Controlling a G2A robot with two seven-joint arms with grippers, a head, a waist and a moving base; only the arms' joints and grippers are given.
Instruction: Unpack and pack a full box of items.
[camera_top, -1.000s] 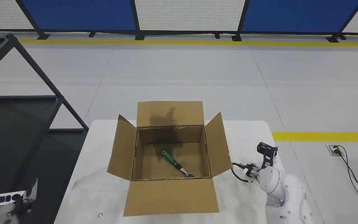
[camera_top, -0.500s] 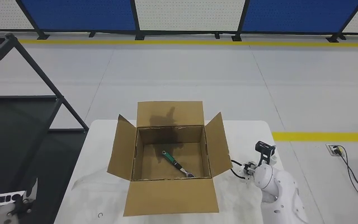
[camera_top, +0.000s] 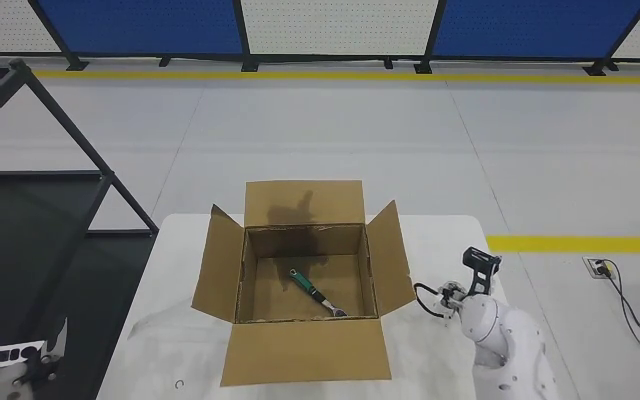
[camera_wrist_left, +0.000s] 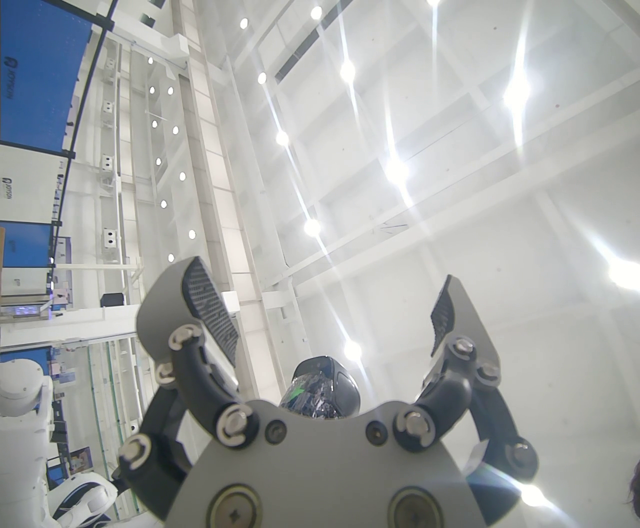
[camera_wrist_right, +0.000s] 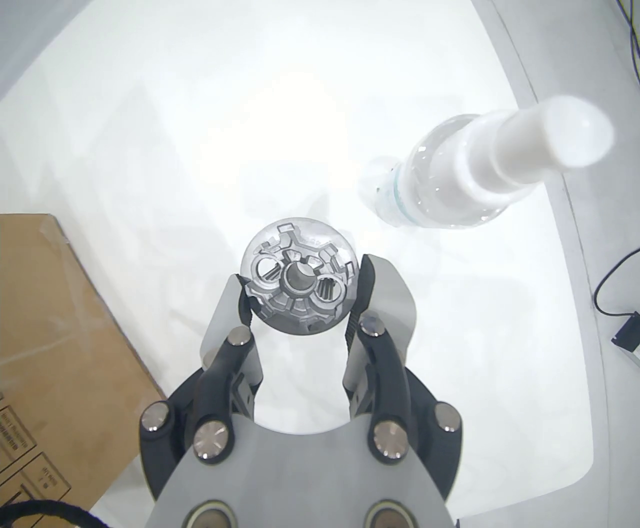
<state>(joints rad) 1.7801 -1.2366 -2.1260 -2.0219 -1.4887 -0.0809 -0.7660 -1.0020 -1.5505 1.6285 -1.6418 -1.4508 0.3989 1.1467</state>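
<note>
Right jaws clamp round metal socket head over worktop, lower right of top view, beside box. Left jaws spread, empty. Best: keep grip, lift and carry it to box. Wrench lies inside box.

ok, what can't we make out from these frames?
- Metal part in right gripper: right wrist view, seen end-on; lifted or resting, cannot tell.
- Wrench head: top view, too small to tell type.
- Box floor along the near wall: top view, hidden by that wall.
</note>
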